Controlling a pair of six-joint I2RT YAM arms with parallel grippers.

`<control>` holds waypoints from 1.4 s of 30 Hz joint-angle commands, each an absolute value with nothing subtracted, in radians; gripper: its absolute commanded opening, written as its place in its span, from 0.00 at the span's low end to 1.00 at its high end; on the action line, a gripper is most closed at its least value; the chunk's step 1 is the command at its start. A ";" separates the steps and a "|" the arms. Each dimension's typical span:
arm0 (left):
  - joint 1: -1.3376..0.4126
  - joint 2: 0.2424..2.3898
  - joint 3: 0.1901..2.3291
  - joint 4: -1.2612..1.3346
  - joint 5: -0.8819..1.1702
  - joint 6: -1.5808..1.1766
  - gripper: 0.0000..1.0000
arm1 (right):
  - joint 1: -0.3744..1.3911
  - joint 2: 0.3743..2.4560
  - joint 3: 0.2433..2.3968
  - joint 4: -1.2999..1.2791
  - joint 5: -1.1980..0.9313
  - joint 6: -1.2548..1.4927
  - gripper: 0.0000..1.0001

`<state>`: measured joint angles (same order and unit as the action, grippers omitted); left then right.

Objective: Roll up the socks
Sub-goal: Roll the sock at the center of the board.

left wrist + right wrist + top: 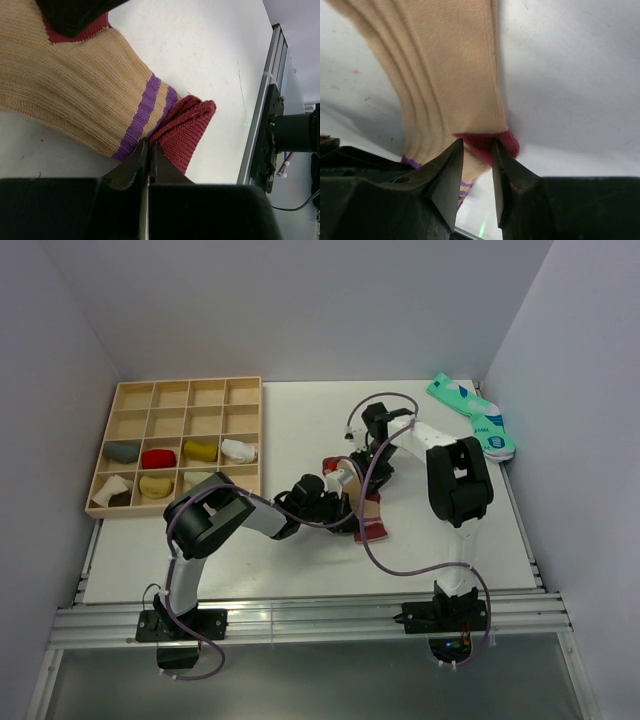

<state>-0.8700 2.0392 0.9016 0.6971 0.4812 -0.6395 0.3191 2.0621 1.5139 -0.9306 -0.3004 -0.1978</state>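
Ribbed tan sock (75,85) w/ maroon cuff & heel, 2 purple stripes; teal/white/blue socks (462,400).

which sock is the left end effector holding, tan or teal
The tan sock with maroon cuff and purple stripes: only the left end effector pinches it. The teal sock lies apart, far right.

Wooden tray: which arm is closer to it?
Left. The left arm bends just beside the tray; the right arm stands farther right, past the tan sock.
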 commanded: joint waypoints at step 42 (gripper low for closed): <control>-0.810 2.092 1.051 0.296 0.586 -0.718 0.00 | 0.199 1.197 0.772 -0.773 -0.687 -1.212 0.47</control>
<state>-0.8154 2.0537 1.0389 0.3962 0.5743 -0.7265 0.1730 1.2385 0.7898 -0.8295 -0.6632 -1.1534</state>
